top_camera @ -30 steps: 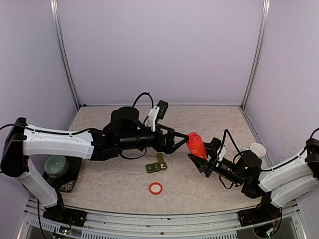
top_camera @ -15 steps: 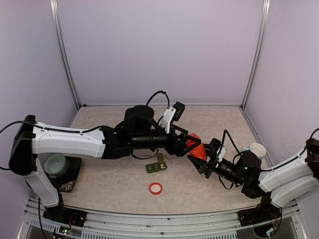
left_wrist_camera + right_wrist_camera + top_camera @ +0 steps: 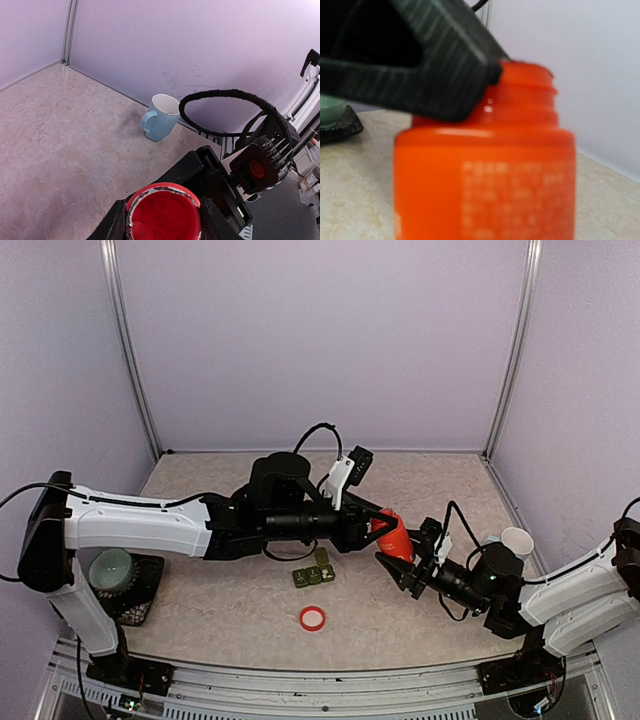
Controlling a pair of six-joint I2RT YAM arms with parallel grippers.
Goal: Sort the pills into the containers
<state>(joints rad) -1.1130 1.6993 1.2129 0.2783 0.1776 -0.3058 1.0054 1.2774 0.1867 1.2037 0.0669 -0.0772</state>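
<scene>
A red pill bottle [image 3: 393, 533] hangs tilted above the table, with no cap on. My right gripper [image 3: 402, 562] is shut on its lower end; in the right wrist view the bottle [image 3: 485, 175] fills the frame and hides my own fingers. My left gripper [image 3: 376, 525] is shut on the bottle's neck, one black finger [image 3: 420, 65] pressed against it. In the left wrist view the bottle's red inside shows through the open mouth [image 3: 163, 200] between my fingers. The containers [image 3: 313, 574], a dark green strip, lie on the table below, one lid raised.
A red cap [image 3: 312, 618] lies in front of the containers. A pale blue mug [image 3: 517, 541] stands at the right edge, also in the left wrist view [image 3: 161, 118]. A green bowl [image 3: 112, 568] sits on a dark mat at the left.
My left arm has reached to the right and its jaws have closed onto the bottle's neck. The right arm has held the bottle still, and it has tilted slightly.
</scene>
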